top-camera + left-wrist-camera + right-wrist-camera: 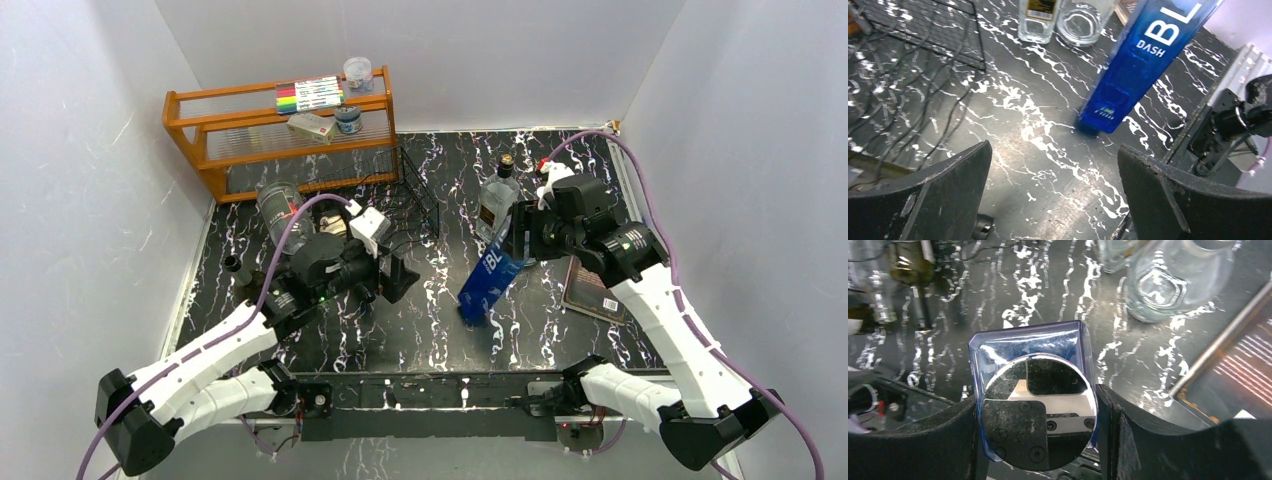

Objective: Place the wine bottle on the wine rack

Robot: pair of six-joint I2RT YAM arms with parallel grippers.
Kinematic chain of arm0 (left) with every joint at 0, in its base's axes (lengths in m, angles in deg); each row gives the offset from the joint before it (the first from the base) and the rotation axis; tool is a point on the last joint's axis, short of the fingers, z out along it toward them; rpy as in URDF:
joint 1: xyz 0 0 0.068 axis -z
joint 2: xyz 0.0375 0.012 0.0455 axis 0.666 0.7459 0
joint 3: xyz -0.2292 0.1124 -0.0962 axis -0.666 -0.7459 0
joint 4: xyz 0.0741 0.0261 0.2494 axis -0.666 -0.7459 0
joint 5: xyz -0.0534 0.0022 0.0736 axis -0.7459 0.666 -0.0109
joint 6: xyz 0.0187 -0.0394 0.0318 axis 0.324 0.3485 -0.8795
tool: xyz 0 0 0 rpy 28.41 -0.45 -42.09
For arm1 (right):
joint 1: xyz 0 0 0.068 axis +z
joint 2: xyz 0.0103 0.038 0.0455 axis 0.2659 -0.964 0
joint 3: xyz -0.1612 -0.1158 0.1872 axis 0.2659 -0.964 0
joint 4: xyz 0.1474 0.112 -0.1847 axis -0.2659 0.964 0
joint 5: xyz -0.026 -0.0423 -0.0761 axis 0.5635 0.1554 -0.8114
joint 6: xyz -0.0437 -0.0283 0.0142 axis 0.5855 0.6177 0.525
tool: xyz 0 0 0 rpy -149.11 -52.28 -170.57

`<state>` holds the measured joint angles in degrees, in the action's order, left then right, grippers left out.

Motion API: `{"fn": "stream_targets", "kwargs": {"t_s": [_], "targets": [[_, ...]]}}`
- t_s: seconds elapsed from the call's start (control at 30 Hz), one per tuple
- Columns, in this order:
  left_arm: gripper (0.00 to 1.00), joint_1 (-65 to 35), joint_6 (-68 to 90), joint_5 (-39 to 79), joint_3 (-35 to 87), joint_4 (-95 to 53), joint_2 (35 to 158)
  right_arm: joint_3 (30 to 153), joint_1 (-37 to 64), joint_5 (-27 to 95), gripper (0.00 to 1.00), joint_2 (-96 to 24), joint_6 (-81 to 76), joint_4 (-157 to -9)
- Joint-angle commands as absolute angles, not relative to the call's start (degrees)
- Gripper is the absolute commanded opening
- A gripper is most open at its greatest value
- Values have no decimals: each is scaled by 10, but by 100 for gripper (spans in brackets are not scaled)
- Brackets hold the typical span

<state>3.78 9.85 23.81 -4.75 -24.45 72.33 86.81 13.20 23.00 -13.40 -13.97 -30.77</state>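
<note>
The wine bottle point(490, 278) is a square blue bottle with white lettering and a mirrored cap. It leans in the middle of the table, top toward the right arm and base point(1100, 117) held off the tabletop. My right gripper point(522, 240) is shut on its top end, with the fingers point(1128, 435) pressed against both sides just below the cap point(1038, 410). The wine rack point(415, 190), low black wire, lies at the back left in front of the shelf. My left gripper point(395, 275) hovers open and empty point(1055, 160) beside the rack point(923, 30), facing the bottle point(1143, 60).
An orange wooden shelf point(280, 130) with markers and jars stands at the back left. A clear bottle point(498, 200) stands behind the blue one, with a glass point(1080, 20) next to it. Another clear bottle point(280, 210) lies by the left arm. A dark book point(595, 290) lies at right.
</note>
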Motion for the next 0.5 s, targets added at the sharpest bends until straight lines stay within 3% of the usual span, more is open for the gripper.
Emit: {"fn": "stream_targets", "kwargs": {"t_s": [0.0, 0.47], "targets": [[95, 39, 124, 158, -66, -161, 733, 873, 132, 328, 30, -105, -190, -463], [96, 39, 80, 79, -112, -78, 738, 784, 132, 466, 28, -93, -298, -596]]}}
